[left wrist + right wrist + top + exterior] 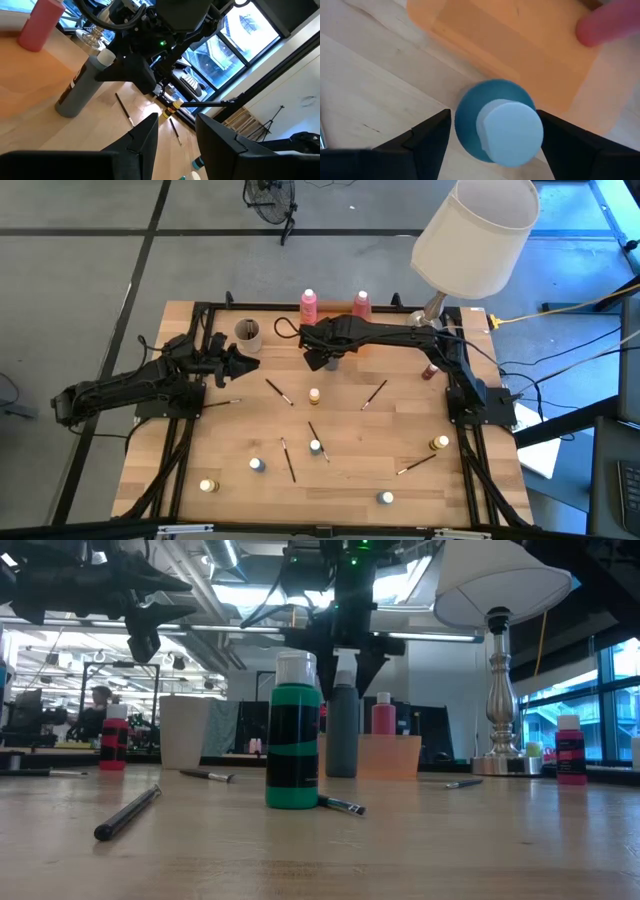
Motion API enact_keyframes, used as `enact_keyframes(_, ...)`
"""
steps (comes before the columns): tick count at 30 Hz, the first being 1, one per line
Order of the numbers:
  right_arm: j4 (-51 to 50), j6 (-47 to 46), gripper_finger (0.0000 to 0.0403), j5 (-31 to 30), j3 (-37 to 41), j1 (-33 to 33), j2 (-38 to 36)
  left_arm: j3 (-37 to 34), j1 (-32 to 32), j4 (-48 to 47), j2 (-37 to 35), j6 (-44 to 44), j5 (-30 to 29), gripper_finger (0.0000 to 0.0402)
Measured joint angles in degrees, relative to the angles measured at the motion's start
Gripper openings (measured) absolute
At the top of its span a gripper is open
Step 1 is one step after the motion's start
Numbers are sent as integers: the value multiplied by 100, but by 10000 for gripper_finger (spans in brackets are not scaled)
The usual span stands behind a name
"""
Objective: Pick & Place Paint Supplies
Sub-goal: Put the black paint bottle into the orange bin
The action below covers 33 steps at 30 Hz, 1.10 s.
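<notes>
A grey bottle (342, 735) with a white cap (510, 132) stands upright on the table beside the orange tray (520, 45). My right gripper (494, 117) hangs over it at the far middle of the table (325, 360), pointing steeply down. It is open, with one finger on each side of the bottle's top. Two pink bottles (309, 305) (361, 303) stand at the far edge. Small pots (314, 395) and thin brushes (278, 391) lie scattered over the table. My left gripper (250, 365) waits at the left, level and open (177, 125), holding nothing. My right gripper comes at the grey bottle from above, its fingers (432, 132) close beside the bottle's shoulder (467, 107), just under the cap. I cannot tell whether they touch it. The bottle stands upright on the table.
A beige cup (247, 333) stands at the far left and a lamp (475, 230) at the far right corner. A green pot (293, 735) and a brush (125, 812) lie toward the near edge. More pots (257, 465) (386, 498) (440, 443) dot the near half.
</notes>
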<state>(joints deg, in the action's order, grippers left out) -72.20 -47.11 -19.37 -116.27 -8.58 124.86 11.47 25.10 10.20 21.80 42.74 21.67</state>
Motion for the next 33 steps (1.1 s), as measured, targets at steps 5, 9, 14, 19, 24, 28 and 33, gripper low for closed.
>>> enact_keyframes(5, 1, 0, 252, 20, 0, 0, 0, 0, 0, 0, 0, 0, -8, 127)
enact_keyframes(9, 0, 0, 234, 101, 0, -2, 0, -1, 0, 0, 0, 0, -9, 127)
enact_keyframes(14, 0, 0, 232, 121, 0, -4, -2, 0, 0, 1, 0, 0, -11, 127)
enact_keyframes(19, 0, 2, 230, 264, -2, -17, -9, 0, 0, 2, 0, -2, -11, 127)
enact_keyframes(24, 13, 25, 223, 526, -9, -58, -20, -1, 0, 2, -1, -71, -13, 127)
enact_keyframes(28, 42, 109, 218, 716, -15, -94, -26, -1, 0, 2, 0, -96, -13, 127)
enact_keyframes(33, 42, 114, 218, 739, -15, -92, -26, -1, 0, 4, -2, -95, -13, 127)
